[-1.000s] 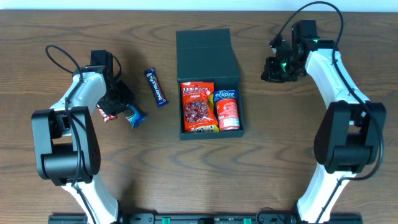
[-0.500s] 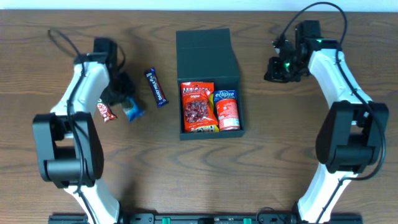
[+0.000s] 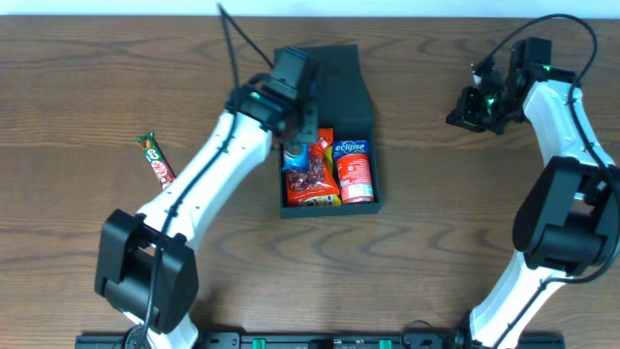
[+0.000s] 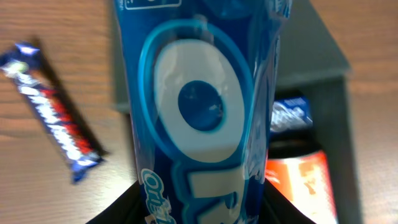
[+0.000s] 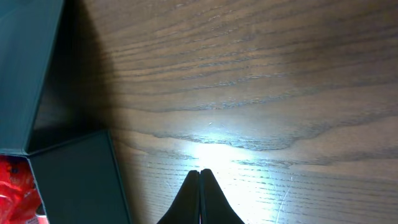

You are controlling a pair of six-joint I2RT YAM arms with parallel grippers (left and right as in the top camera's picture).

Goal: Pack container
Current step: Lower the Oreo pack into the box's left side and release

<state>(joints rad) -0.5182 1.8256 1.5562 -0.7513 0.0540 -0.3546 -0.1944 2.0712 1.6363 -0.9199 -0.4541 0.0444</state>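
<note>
The container (image 3: 356, 114) is a dark slate-blue box at the table's middle, with its flap lid (image 3: 334, 78) folded back. Inside lie a red snack pack (image 3: 310, 179) and an orange Eclipse pack (image 3: 356, 173). My left gripper (image 3: 298, 147) hangs over the box's far-left part, shut on a blue Oreo pack (image 4: 205, 112) that fills the left wrist view between the fingers (image 4: 121, 208). My right gripper (image 3: 472, 111) is shut and empty over bare table to the right of the box, its fingertips (image 5: 200, 173) pressed together.
A dark blue candy bar (image 4: 53, 115) lies on the wood left of the box, under my left arm in the overhead view. A red and green bar (image 3: 155, 161) lies far left. The box's corner (image 5: 74, 180) shows in the right wrist view.
My left arm has swung from the left side of the table to over the container, carrying the Oreo pack. The right arm has drifted a little to the right.
</note>
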